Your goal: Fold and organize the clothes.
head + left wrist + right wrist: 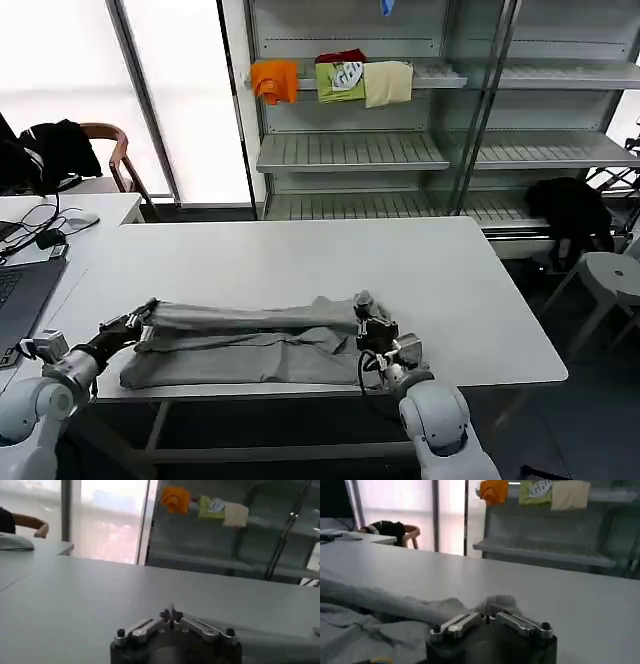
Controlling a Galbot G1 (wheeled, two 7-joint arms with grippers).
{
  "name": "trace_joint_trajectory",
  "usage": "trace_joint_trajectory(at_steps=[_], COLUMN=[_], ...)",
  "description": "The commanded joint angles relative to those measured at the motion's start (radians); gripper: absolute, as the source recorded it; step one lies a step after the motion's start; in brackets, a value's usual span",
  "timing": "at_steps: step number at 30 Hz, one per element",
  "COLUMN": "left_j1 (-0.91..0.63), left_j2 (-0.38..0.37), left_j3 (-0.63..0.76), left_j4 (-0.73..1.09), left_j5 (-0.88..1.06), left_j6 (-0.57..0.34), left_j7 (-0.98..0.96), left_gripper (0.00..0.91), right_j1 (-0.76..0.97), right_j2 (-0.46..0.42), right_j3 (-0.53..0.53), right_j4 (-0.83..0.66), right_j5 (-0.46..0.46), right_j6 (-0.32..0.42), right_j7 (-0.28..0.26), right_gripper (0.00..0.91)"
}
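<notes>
Grey shirt (pixel 240 340) lies along near edge of white worktop (pixel 300 260), stretched left–right, partly folded lengthwise: far edge is gathered into a raised ridge running between both grippers, w/ looser cloth lying flat on the near side. Which of the shirts this is cannot be told; no print or collar visible.

Left gripper (pixel 135 320) at shirt's left end, low over worktop; fingers (pixel 176 615) closed, tips meeting, apparently pinching a thin edge of cloth. Right gripper (pixel 368 318) at shirt's right end, near worktop's front edge; fingers (pixel 492 612) closed on a bunched lump of fabric. In right wrist view the ridge runs away from the fingers toward the far arm, fairly taut.

Step in hand (judgement): carrying the held edge across to lay a lengthwise fold. To do it well: keep both grippers level and moving together so the ridge stays straight; hold light tension, enough to avoid sag mid-span, not enough to drag the lower layer; lower edge onto cloth before releasing; release both ends together. Risk: near layer is wrinkled and close to worktop edge, so it may slide off or fold unevenly.

Background: shelf (pixel 350 150) w/ folded orange, green, cream garments (pixel 335 80), well apart from work; laptop (pixel 20 290) at far left.
</notes>
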Motion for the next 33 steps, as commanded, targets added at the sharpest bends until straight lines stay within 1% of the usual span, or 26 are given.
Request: trace_joint_trajectory(at_steps=[1, 3, 4, 5, 6, 11, 12, 16, 19, 22, 25, 27, 29, 33], left_j1=[0.06, 0.063, 0.064, 0.067, 0.068, 0.061, 0.059, 0.057, 0.066, 0.087, 0.118, 0.135, 0.148, 0.164], left_j2=[0.0, -0.01, -0.011, -0.018, -0.02, -0.024, -0.025, -0.03, -0.042, -0.08, -0.131, -0.157, -0.181, -0.208], left_j3=[-0.003, 0.009, 0.009, 0.013, 0.016, 0.014, 0.013, 0.001, -0.013, -0.03, -0.037, -0.029, -0.017, -0.002], left_j4=[-0.026, -0.028, -0.029, -0.033, -0.036, -0.038, -0.039, -0.036, -0.047, -0.077, -0.107, -0.114, -0.112, -0.124], left_j5=[0.136, 0.186, 0.197, 0.206, 0.21, 0.211, 0.212, 0.215, 0.21, 0.15, 0.094, 0.097, 0.123, 0.147], left_j6=[-0.019, -0.018, -0.018, -0.019, -0.02, -0.021, -0.022, -0.027, -0.042, -0.068, -0.088, -0.112, -0.125, -0.129], left_j7=[0.004, -0.006, -0.008, -0.014, -0.019, -0.043, -0.047, -0.062, -0.076, -0.144, -0.226, -0.258, -0.274, -0.285], left_gripper=[0.02, 0.03, 0.272, 0.907, 0.907, 0.907, 0.907, 0.907, 0.907, 0.907, 0.907, 0.907, 0.907, 0.907], right_j1=[-0.041, -0.045, -0.046, -0.049, -0.05, -0.053, -0.053, -0.051, -0.051, -0.043, -0.02, 0.01, 0.038, 0.082], right_j2=[0.001, 0.004, 0.005, 0.006, 0.007, 0.009, 0.008, 0.003, -0.003, -0.013, -0.017, -0.022, -0.029, -0.038], right_j3=[-0.001, -0.001, -0.002, -0.002, -0.001, 0.004, 0.005, 0.012, 0.023, 0.044, 0.085, 0.118, 0.147, 0.196], right_j4=[0.012, 0.013, 0.015, 0.017, 0.02, 0.031, 0.034, 0.037, 0.055, 0.11, 0.148, 0.166, 0.171, 0.162], right_j5=[-0.022, -0.042, -0.049, -0.051, -0.056, -0.076, -0.09, -0.165, -0.166, -0.078, 0.064, 0.152, 0.198, 0.229], right_j6=[0.018, 0.026, 0.027, 0.025, 0.026, 0.035, 0.036, 0.003, -0.001, 0.014, 0.063, 0.069, 0.065, 0.055], right_j7=[-0.007, -0.01, -0.009, -0.006, -0.001, 0.032, 0.048, 0.087, 0.095, 0.098, 0.111, 0.129, 0.146, 0.164], right_gripper=[0.0, 0.0, 0.0, 0.353, 0.907, 0.907, 0.907, 0.907, 0.907, 0.907, 0.907, 0.907, 0.907, 0.907])
